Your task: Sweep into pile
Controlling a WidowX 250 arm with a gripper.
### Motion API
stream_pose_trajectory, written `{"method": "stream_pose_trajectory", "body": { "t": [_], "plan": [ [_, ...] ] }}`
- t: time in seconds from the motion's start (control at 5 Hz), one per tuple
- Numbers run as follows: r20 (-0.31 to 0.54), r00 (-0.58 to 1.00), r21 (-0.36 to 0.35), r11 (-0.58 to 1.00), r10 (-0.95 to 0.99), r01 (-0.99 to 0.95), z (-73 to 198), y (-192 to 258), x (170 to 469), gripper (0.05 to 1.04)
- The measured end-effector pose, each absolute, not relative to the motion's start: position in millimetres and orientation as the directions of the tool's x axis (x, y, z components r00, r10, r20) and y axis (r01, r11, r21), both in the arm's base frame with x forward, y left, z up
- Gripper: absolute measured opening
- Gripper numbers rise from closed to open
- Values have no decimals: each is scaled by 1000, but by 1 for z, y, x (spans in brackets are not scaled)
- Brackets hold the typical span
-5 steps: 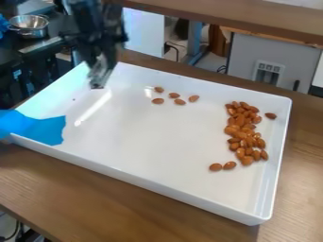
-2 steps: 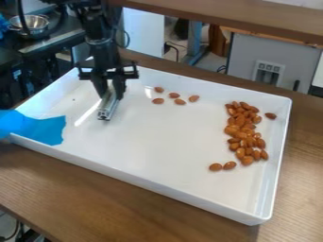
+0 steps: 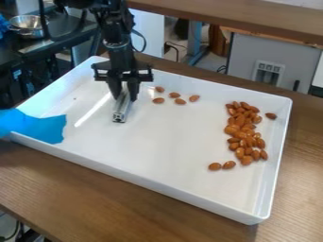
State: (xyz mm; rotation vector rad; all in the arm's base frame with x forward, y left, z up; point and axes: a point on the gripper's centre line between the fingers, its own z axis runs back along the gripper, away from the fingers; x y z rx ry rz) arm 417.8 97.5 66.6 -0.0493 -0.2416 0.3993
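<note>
The black gripper point(image 3: 125, 94) hangs over the upper left part of the white tray point(image 3: 151, 179), shut on a silver metal bar point(image 3: 120, 111) that points down toward the tray floor. Just right of the bar lie several loose almonds point(image 3: 180, 101) in a small scattered group. A dense pile of almonds point(image 3: 243, 130) runs along the tray's right side. Two almonds point(image 3: 215, 166) lie at its lower left, and a single almond point(image 3: 270, 116) is at its upper right, near the wall.
Blue cloth or tape point(image 3: 39, 126) covers the tray's left corner. The tray's raised walls surround the work area on a wooden table point(image 3: 107, 198). A metal bowl point(image 3: 28, 24) stands on a dark surface at the upper left.
The gripper has come down into the tray with the metal bar, then shifted right toward the small almond group. The almonds have not visibly moved.
</note>
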Motion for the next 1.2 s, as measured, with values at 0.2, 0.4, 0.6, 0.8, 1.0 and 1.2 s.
{"method": "stream_pose_trajectory", "body": {
  "t": [0.2,0.4,0.6,0.8,1.0,1.2],
  "plan": [
    [202,899,-99,921,389,-376,66,87,421,365],
    [171,919,-112,934,355,-339,66,60,423,365],
    [135,938,-138,943,319,-301,65,28,422,365],
    [130,955,-154,956,268,-248,65,-6,423,365],
    [145,965,-173,966,217,-191,69,-34,426,365],
    [147,970,-187,969,192,-163,67,-56,430,365]
  ]
}}
